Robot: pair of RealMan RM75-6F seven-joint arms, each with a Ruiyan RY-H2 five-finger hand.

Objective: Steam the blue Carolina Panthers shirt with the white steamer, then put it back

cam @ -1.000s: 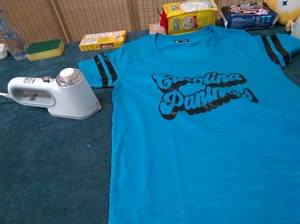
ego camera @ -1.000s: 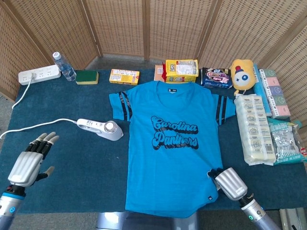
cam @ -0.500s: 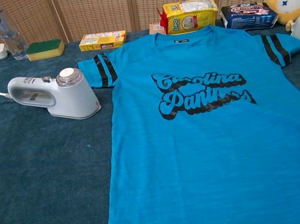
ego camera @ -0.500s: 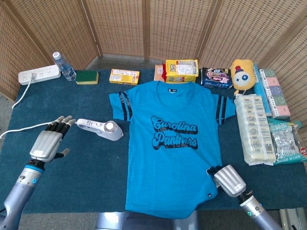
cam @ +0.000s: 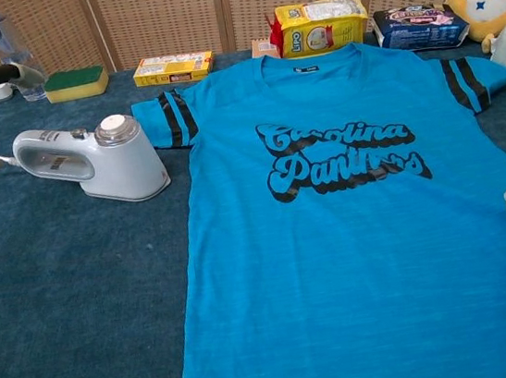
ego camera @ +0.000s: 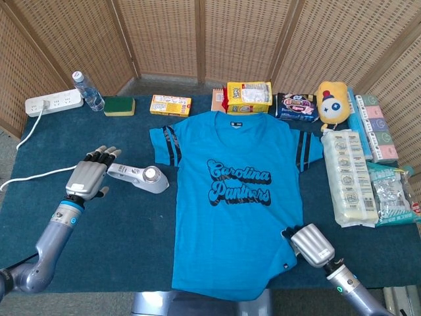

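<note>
Left hand closing in on the steamer

The left hand point(ego camera: 89, 178), fingers spread and holding nothing, is arriving at the handle end of the white steamer point(ego camera: 139, 176) after travelling up from the worktop's point(ego camera: 118, 243) near-left corner, so the grasp looks imminent. The steamer is sitting just left of the blue shirt point(ego camera: 233, 197), lying flat mid-worktop. The right hand point(ego camera: 309, 245) is resting on the shirt's lower right hem, drawing it slightly inward; its grip I cannot tell.

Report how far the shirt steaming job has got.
Done: the shirt lies spread flat on the table. In hand: the left hand hovers open by the steamer's handle, not gripping it; the right hand rests on the shirt's lower edge. Left: grasping the steamer, steaming, and returning it.
</note>
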